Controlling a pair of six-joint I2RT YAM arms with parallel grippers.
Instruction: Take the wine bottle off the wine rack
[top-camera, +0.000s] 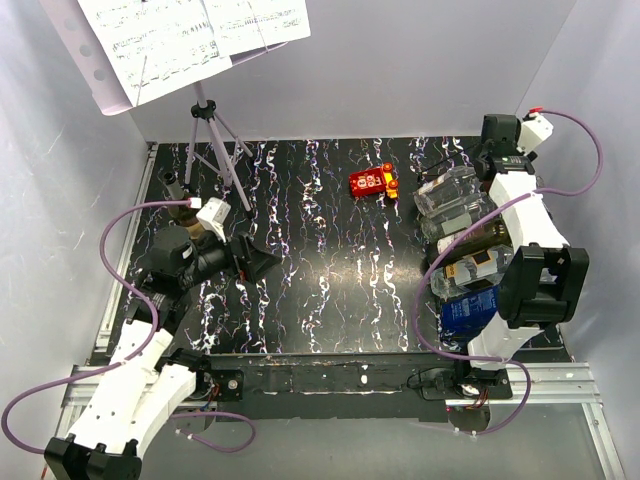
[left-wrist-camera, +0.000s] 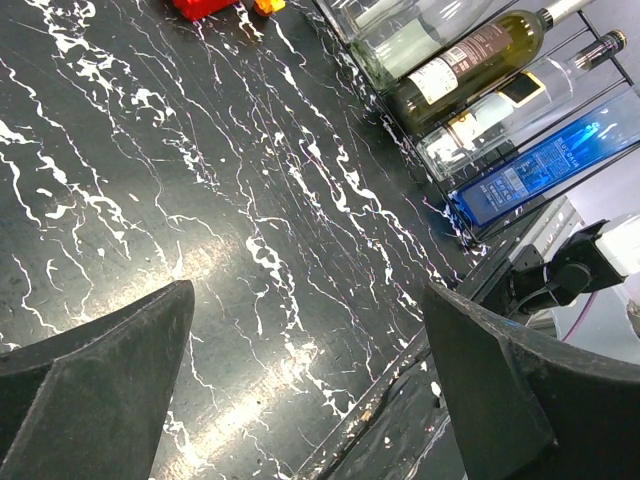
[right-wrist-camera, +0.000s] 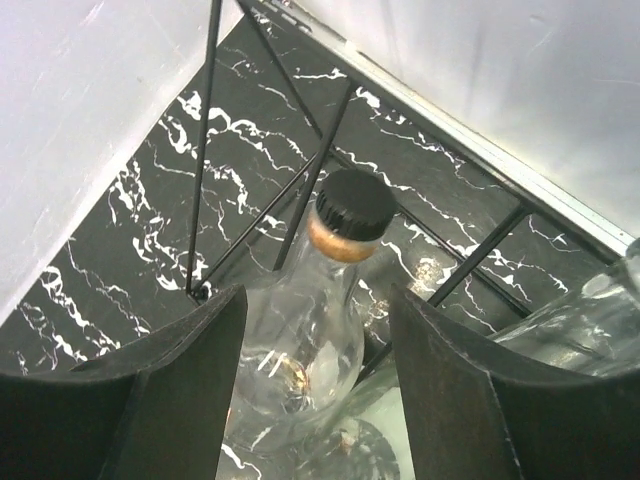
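Note:
The black wire wine rack (top-camera: 437, 237) stands at the table's right side and holds several bottles lying side by side: a clear one (top-camera: 450, 188) at the back, a dark green wine bottle (top-camera: 482, 236), a clear labelled one (top-camera: 470, 270) and a blue one (top-camera: 468, 308). My right gripper (right-wrist-camera: 315, 300) is open, its jaws either side of the shoulder of the clear bottle (right-wrist-camera: 300, 350), which has a black cap (right-wrist-camera: 354, 203). Rack bars (right-wrist-camera: 300, 200) run behind it. In the top view its jaws are hidden under the wrist (top-camera: 500, 150). My left gripper (top-camera: 255, 262) is open and empty over the table.
A music stand's tripod (top-camera: 215, 130) with sheet music (top-camera: 180, 40) stands at the back left. A red and yellow toy (top-camera: 372, 182) lies at the back centre. White walls enclose the table; the right wall is close behind the rack. The rack's bottles show in the left wrist view (left-wrist-camera: 470, 55).

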